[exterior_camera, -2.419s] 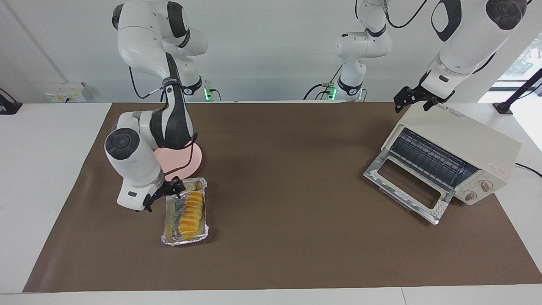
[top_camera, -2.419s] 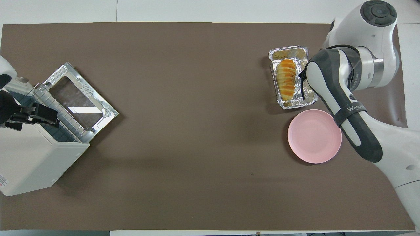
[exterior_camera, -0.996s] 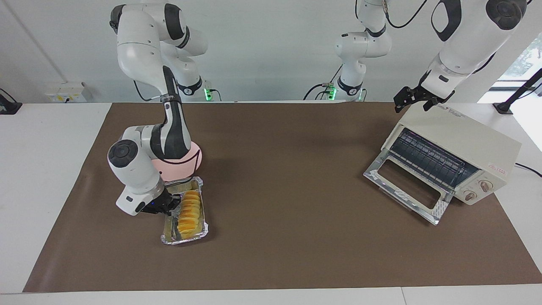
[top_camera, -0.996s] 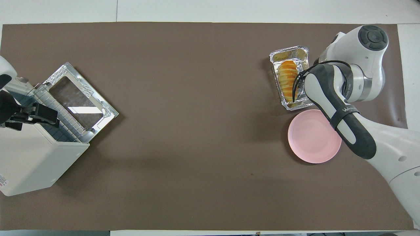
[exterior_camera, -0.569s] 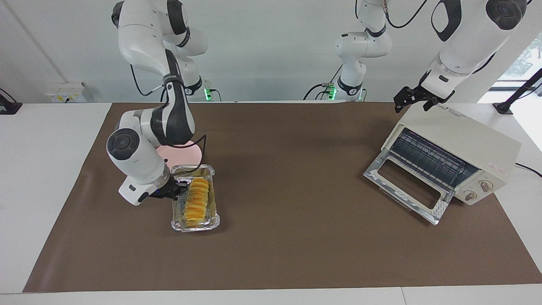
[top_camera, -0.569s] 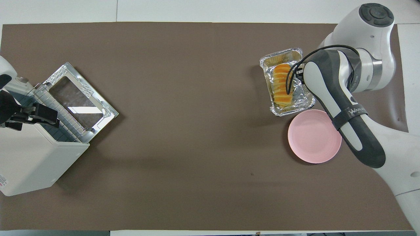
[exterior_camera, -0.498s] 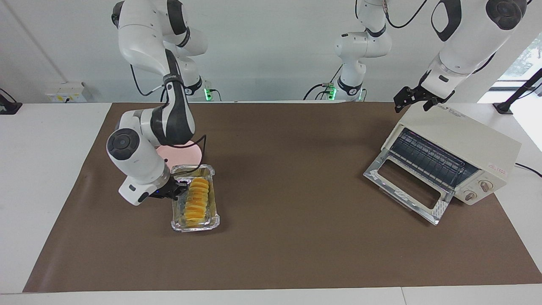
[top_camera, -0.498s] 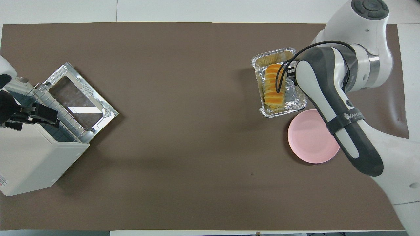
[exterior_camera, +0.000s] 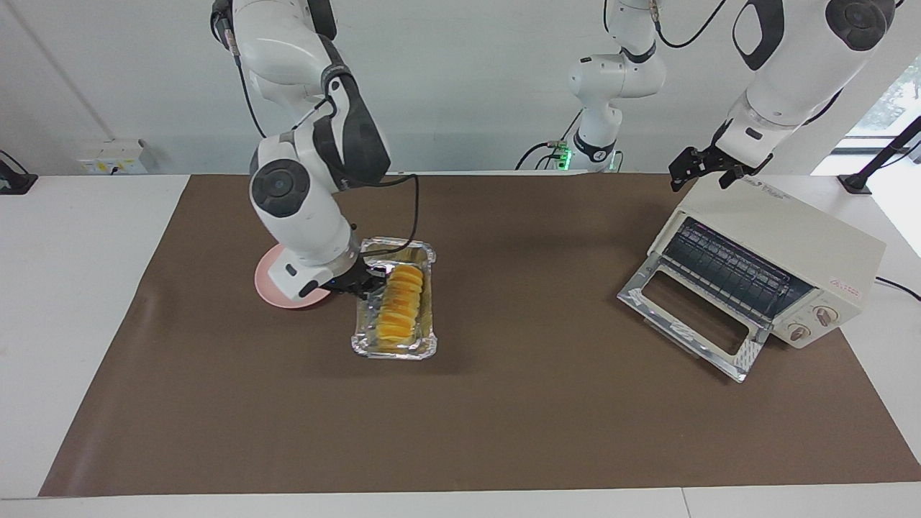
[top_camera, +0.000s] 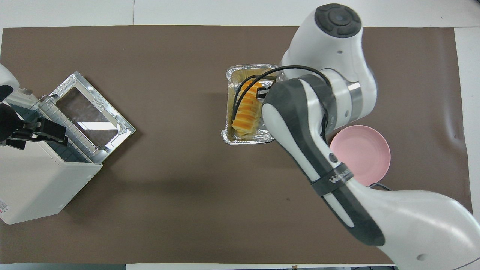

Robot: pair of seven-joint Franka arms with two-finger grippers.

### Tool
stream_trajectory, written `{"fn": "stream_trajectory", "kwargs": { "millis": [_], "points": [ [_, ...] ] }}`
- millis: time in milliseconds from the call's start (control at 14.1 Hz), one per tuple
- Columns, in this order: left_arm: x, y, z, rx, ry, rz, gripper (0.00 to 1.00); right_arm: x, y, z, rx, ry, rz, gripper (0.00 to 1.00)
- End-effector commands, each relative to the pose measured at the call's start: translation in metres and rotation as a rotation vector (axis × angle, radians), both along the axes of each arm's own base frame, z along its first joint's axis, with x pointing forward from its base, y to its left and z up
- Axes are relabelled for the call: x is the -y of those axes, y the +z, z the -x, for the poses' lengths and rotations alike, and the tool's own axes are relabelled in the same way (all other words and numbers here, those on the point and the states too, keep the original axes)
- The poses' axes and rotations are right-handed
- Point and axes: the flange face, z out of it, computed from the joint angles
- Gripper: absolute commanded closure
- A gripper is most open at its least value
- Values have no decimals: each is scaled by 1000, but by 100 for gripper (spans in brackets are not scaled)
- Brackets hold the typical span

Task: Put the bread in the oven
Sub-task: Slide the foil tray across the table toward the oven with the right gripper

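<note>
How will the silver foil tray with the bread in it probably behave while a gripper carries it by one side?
The foil tray looks thin and crinkled, so it will probably flex or sag under the bread. The right gripper pinches only one long rim, so the tray may tilt toward the free side. The loose bread could then slide inside it.

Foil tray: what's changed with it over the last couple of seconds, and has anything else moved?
The right gripper, shut on the foil tray at its edge, has carried it and the bread in it away from beside the pink plate, toward the oven at the left arm's end. The tray now looks raised above the mat. The plate, the oven with its door down and the left gripper, open over the oven's top, stayed put.
</note>
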Motion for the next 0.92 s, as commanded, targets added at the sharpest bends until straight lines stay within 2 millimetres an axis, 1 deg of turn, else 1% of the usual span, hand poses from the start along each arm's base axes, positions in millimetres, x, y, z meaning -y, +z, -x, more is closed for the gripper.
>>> {"fn": "stream_trajectory", "kwargs": {
  "millis": [0, 71, 142, 285, 356, 498, 569, 640, 783, 854],
  "points": [
    [-2, 5, 3, 18, -3, -6, 0, -40, -35, 19, 35, -13, -24, 100],
    [-2, 5, 3, 18, -3, -6, 0, -53, -47, 28, 52, 1, -32, 100],
    [-2, 5, 3, 18, -3, -6, 0, -71, -59, 42, 59, 25, -35, 100],
    [-3, 5, 3, 18, -1, -6, 0, -91, -85, 70, 82, 53, -39, 100],
    [-3, 5, 3, 18, -1, -6, 0, -93, -95, 79, 95, 54, -42, 100],
    [-2, 4, 3, 17, -3, -6, 0, -85, -111, 86, 133, 48, -51, 100],
    [-2, 5, 3, 18, -3, -6, 0, -85, -111, 86, 131, 47, -51, 100],
    [-2, 5, 3, 18, -3, -6, 0, -85, -111, 86, 129, 44, -50, 1],
    [-3, 4, 5, 5, -3, -6, 0, -85, -109, 87, 111, 40, -41, 0],
    [-3, 4, 7, -6, -1, -7, 0, -82, -102, 86, 95, 36, -33, 0]
  ]
}}
